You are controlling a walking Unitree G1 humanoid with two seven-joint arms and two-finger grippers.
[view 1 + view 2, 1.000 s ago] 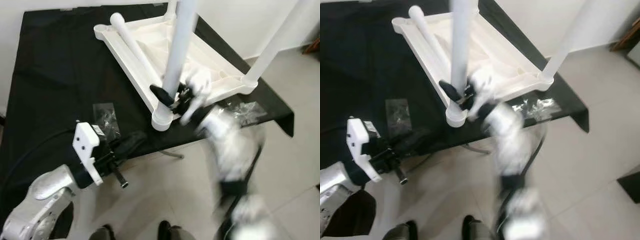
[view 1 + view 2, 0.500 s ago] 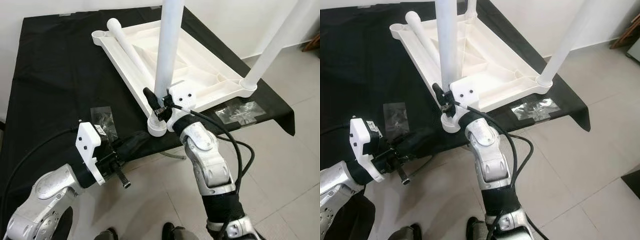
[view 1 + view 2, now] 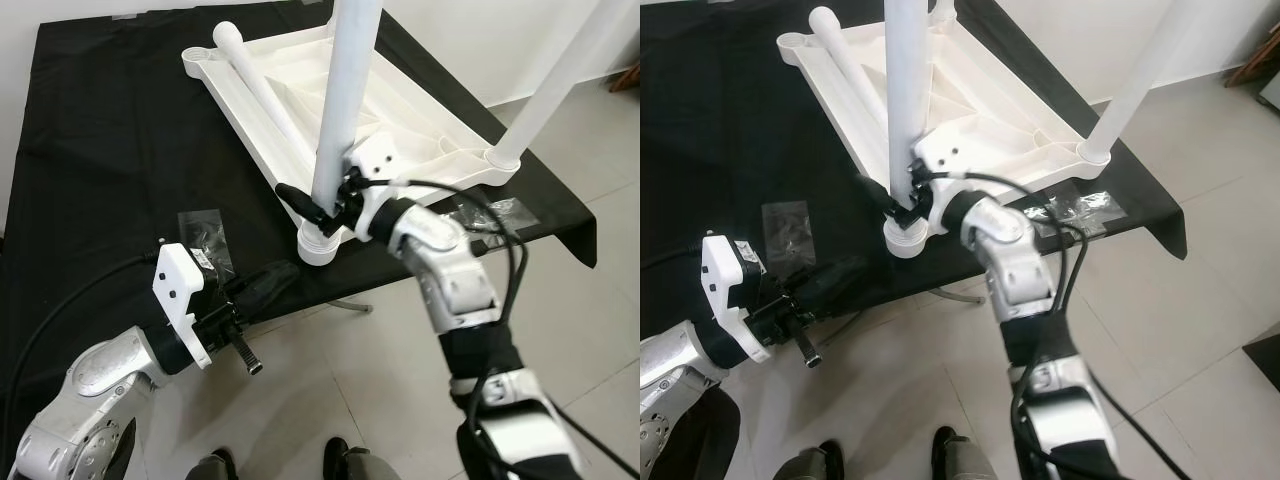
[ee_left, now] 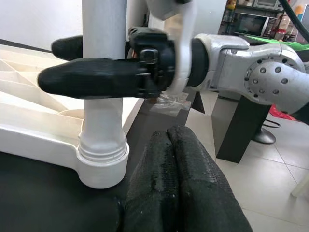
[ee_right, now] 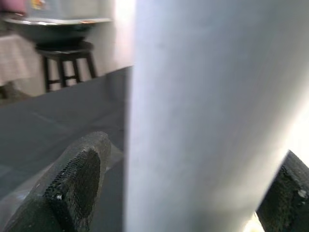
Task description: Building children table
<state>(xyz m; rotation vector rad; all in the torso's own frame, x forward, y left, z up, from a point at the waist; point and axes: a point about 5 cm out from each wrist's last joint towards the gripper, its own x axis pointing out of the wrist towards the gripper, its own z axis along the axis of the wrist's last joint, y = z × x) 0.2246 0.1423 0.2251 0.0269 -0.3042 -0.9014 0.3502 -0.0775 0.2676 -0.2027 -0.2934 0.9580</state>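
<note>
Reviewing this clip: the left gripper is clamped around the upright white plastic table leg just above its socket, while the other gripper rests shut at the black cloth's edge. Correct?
Not quite: the right gripper is around the upright white plastic table leg, as the left eye view shows. The left gripper is the one resting shut at the black cloth's edge.

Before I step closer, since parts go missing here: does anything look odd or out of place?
One white leg lies loose across the upturned tabletop rather than standing in a socket. The right tool straddles the near upright leg just above its socket. A plastic bag sits on the black cloth. Nothing looks broken.
</note>
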